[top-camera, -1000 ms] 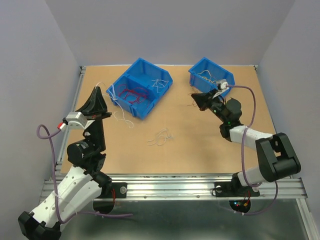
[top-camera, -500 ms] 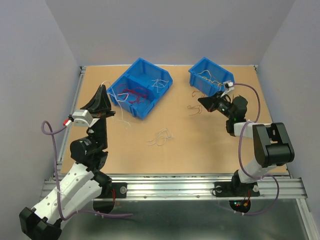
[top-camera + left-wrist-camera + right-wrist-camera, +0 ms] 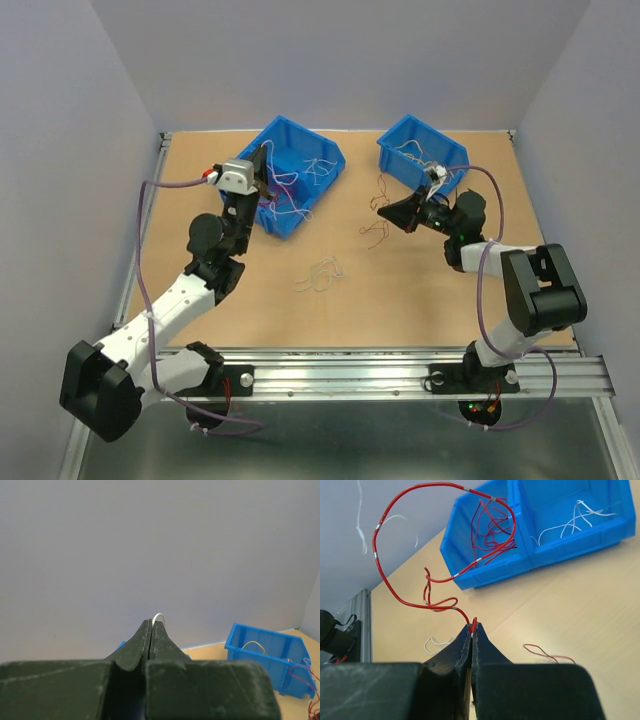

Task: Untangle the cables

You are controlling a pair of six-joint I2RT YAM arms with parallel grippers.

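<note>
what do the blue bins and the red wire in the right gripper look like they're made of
Blue bins: likely moulded plastic, with uniform colour and smooth, rigid walls. Red wire, pinched in the right gripper: probably plastic-insulated metal, since it is thin and keeps springy loops.

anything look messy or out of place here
A small clump of thin pale wires lies loose mid-table on the brown tabletop, outside the large blue two-compartment bin and the small blue bin. Nothing looks damaged.
</note>
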